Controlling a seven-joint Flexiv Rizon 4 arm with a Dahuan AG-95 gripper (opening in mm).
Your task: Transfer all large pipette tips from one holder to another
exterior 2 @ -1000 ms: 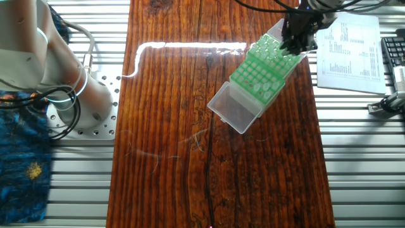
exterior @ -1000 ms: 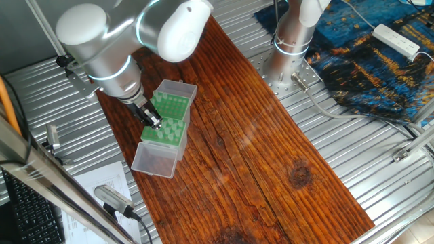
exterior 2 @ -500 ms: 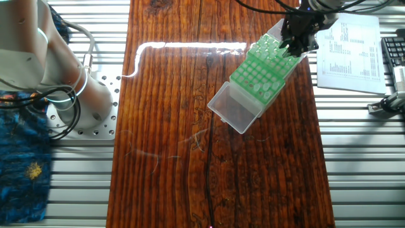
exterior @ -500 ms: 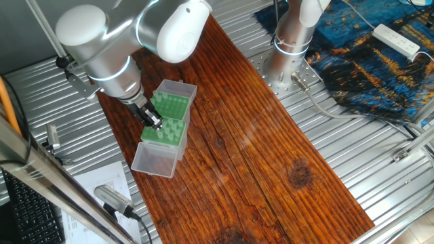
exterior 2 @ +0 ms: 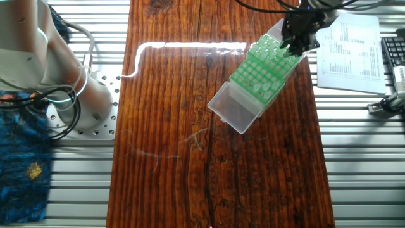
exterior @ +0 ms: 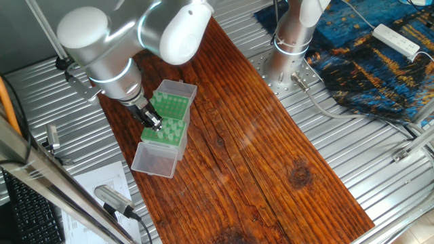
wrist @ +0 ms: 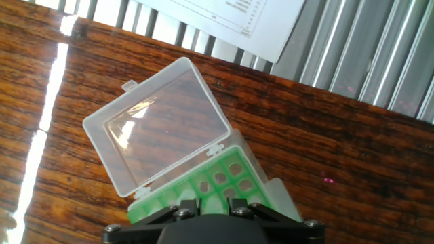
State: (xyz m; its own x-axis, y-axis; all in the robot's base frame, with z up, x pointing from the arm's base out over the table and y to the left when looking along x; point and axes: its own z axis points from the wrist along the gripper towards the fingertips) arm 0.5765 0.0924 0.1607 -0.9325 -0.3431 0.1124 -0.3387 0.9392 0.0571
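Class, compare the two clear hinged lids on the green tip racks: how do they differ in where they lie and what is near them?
The near lid lies flat on the wood at the rack's free end, far from the gripper. The far lid sits by the table edge, partly hidden under the gripper, near the printed sheet. Both are clear plastic, swung open.

text: none legible | printed sheet (exterior 2: 350, 47): rows of print, too small to read
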